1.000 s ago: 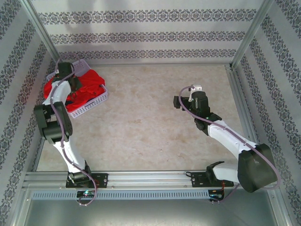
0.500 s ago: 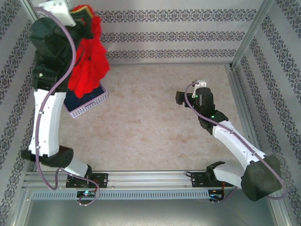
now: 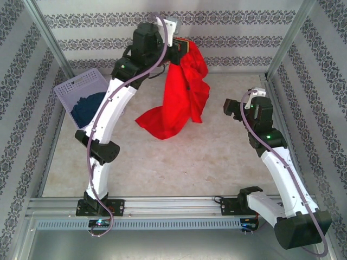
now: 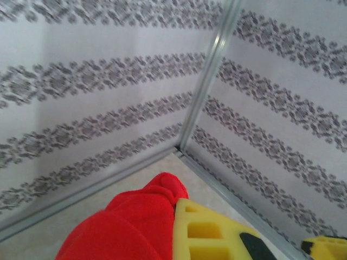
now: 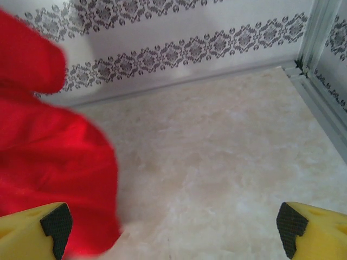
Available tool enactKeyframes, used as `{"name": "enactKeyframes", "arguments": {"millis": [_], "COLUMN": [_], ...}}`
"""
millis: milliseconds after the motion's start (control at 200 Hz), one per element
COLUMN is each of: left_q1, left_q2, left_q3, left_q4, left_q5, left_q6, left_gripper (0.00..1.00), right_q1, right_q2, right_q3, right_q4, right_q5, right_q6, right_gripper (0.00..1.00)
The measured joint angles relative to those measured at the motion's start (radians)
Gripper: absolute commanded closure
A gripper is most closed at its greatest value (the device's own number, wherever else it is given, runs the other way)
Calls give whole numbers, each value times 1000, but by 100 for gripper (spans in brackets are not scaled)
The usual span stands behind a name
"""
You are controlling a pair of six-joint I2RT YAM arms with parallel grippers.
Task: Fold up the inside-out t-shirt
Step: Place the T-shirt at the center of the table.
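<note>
The inside-out t-shirt (image 3: 179, 97) is bright red and hangs in a long bunch above the back middle of the table. Its lower end trails down to about the tabletop. My left gripper (image 3: 183, 47) is raised high near the back wall and is shut on the shirt's top. In the left wrist view the red cloth (image 4: 124, 227) bulges beside a yellow finger (image 4: 211, 233). My right gripper (image 3: 232, 107) hovers to the right of the shirt, open and empty. In its wrist view the right gripper (image 5: 173, 225) has the shirt (image 5: 49, 162) at its left.
A lavender plastic basket (image 3: 81, 85) stands at the back left with a dark blue cloth (image 3: 87, 106) in it. Patterned walls and metal frame posts (image 3: 282, 40) close in the table. Bare tabletop (image 3: 173, 162) lies in front of the shirt.
My left arm has lifted the red shirt out of the basket and swung it up and to the right, to the back middle. My right arm has drawn a little to the right.
</note>
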Motion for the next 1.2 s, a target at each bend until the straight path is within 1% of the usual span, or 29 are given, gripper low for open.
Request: {"name": "enactKeyframes", "arguments": {"millis": [30, 55, 85, 130, 165, 190, 215, 280, 320, 340, 380, 440, 490, 550, 605, 700, 779, 889, 984, 1119, 1199], "left_q1": [-7, -10, -14, -18, -19, -19, -19, -19, -18, -17, -17, -6, 21, 80, 158, 293, 366, 400, 407, 419, 433], "left_q2": [2, 2, 2, 1, 0, 1, 2, 16, 25, 25, 17, -29, -73, -101, -104, -89, -72, -26, 40, 146, 190], "left_q3": [0, 0, -2, -11, -26, -39, -55, -89, -119, -148, -222, -426, -610, -770, -844, -867, -846, -805, -748, -670, -646], "left_q4": [-2, -3, -3, 0, 5, 5, 3, -27, -56, -66, -78, -62, -57, -63, -65, -69, -69, -67, -69, -78, -87], "left_q5": [3, 8, 11, 15, 18, 19, 18, 5, -29, -51, -104, -198, -256, -296, -328, -401, -459, -501, -511, -510, -517], "left_q6": [-1, -4, -7, -11, -12, -13, -16, -5, 11, 18, 27, 40, 35, 13, -4, -24, -38, -46, -50, -58, -64], "left_gripper": [100, 96, 87, 67, 57, 51, 47, 41, 38, 36, 24, 8, 3, 2, 2, 2, 3, 5, 11, 21, 23], "right_q1": [0, 0, 0, 0, 0, 0, 0, 0, 0, 1, 1, 5, 10, 22, 39, 73, 101, 127, 137, 137, 137], "right_q2": [0, 0, 0, 0, 0, 1, 2, 6, 10, 12, 16, 19, 25, 43, 66, 110, 138, 159, 167, 171, 172], "right_q3": [0, 0, 0, 0, 0, 0, 0, 0, 0, 0, -2, -9, -15, -16, -16, -16, -16, -16, -16, -16, -16], "right_q4": [-8, -12, -16, -20, -24, -26, -28, -32, -35, -36, -36, -31, -31, -27, -18, -9, -1, 8, 18, 21, 21], "right_q5": [-7, -8, -11, -13, -14, -14, -14, -14, -14, -14, -15, -18, -25, -34, -41, -48, -52, -61, -66, -67, -67], "right_q6": [0, -1, -1, -1, -2, -2, -3, -4, -4, -4, -4, -4, -3, -3, -3, -3, -3, -3, -3, -3, -3], "right_gripper": [2, 2, 2, 2, 2, 2, 2, 2, 2, 2, 2, 2, 2, 2, 2, 2, 2, 2, 2, 2, 2]}}
